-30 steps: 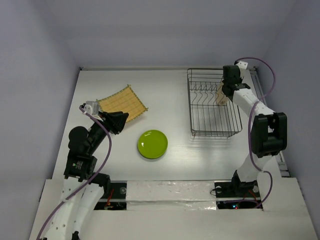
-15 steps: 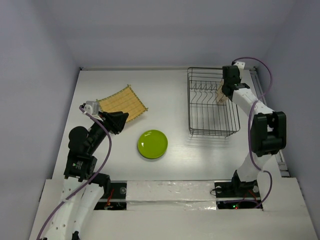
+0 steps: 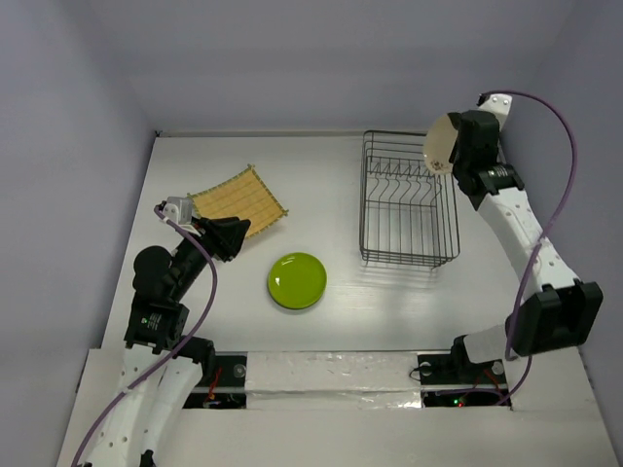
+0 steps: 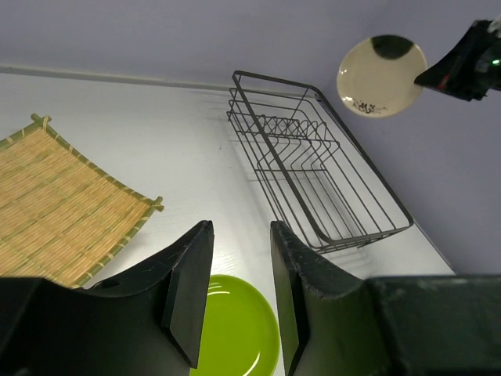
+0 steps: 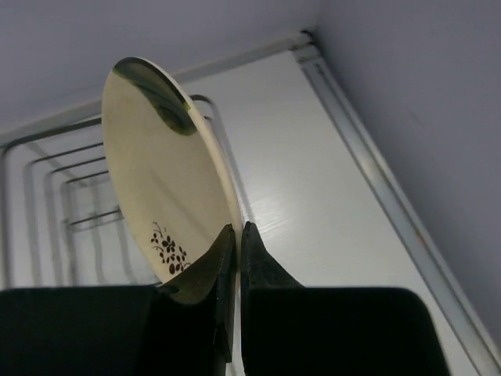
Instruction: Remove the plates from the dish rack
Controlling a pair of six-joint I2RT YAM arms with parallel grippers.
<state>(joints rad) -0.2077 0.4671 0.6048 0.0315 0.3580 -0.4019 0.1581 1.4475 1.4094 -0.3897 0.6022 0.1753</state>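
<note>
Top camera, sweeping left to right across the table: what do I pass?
Bamboo mat → lime green plate → dish rack → right tool, shut on the cream plate above the rack's far right corner.

Count of items in view.

Plates: two. One is a lime green plate, lying flat on the surface. The other is a cream plate with a large dark patch and a small floral print near its rim.

Dish rack: one, of dark wire. It carries a single row of upright prongs, too fine to count.

Bamboo mat: one.

Arms: two, each with one gripper, so two grippers in all: the left gripper and the right gripper.
</note>
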